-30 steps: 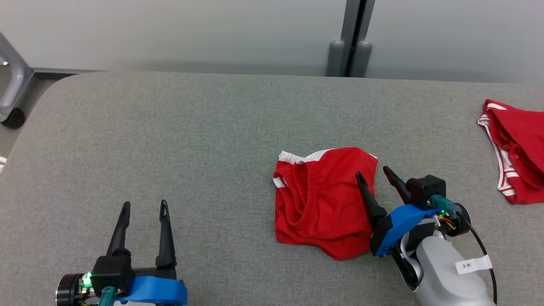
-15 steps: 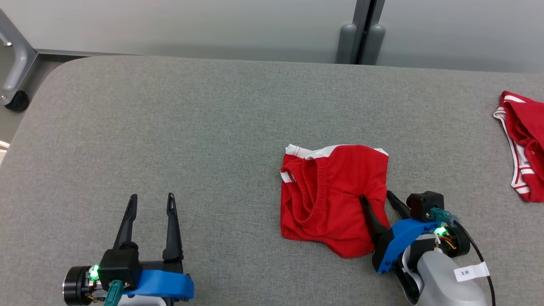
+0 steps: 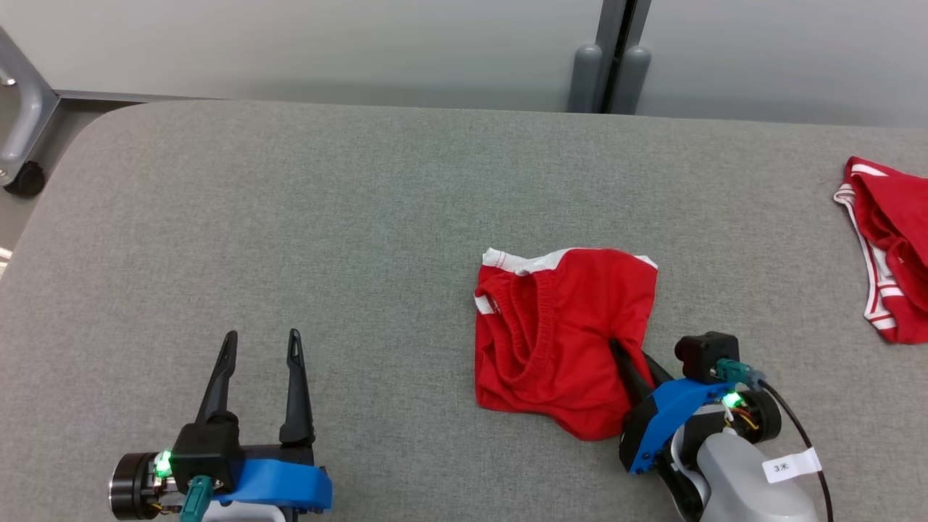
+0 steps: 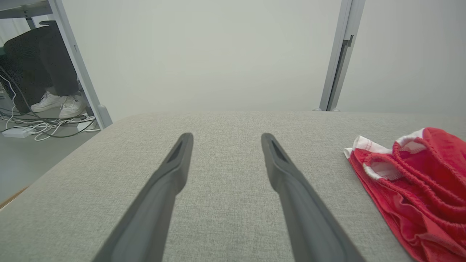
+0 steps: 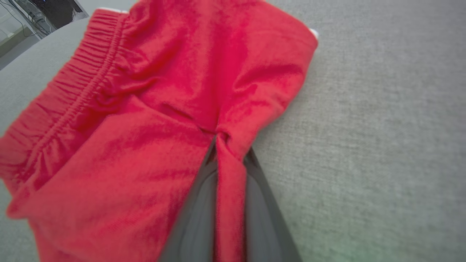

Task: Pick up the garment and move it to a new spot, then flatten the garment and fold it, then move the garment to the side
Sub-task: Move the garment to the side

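Grey padded table [image 3: 362,217] (caster [image 3: 24,180] beside)

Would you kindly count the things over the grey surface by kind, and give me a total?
Red garments: 2, the middle garment and the second garment at the far right.
Grippers: 2, the right gripper shut on the middle garment, the left gripper open and holding nothing.
Total: 4
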Controlling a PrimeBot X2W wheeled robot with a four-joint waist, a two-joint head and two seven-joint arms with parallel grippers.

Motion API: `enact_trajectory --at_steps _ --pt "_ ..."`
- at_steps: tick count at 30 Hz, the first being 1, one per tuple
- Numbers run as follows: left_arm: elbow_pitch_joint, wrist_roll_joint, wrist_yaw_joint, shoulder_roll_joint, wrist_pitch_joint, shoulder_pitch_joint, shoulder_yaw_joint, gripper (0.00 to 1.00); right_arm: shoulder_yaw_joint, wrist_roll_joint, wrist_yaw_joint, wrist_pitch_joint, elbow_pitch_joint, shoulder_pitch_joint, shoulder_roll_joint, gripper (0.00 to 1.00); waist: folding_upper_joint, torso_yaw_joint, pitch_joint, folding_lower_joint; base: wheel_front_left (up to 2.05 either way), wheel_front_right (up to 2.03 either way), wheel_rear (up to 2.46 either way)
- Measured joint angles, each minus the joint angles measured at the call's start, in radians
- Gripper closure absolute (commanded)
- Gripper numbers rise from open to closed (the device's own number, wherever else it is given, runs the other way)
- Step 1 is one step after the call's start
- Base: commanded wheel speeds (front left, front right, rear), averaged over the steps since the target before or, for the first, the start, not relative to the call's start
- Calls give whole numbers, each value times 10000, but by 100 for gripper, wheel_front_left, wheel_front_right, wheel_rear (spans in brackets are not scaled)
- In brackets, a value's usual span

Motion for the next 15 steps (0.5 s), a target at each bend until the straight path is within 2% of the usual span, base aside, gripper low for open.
enact_trajectory --at_steps 7,15 --pt "-105 -12 -38 -2 0 34 36 0 -412 -341 -2 12 -662 163 -416 100 0 -496 43 0 0 0 0" --pt "-270 100 -42 0 0 -150 81 0 -650 -499 0 27 -1436 595 -991 100 1 -1725 404 0 0 0 0"
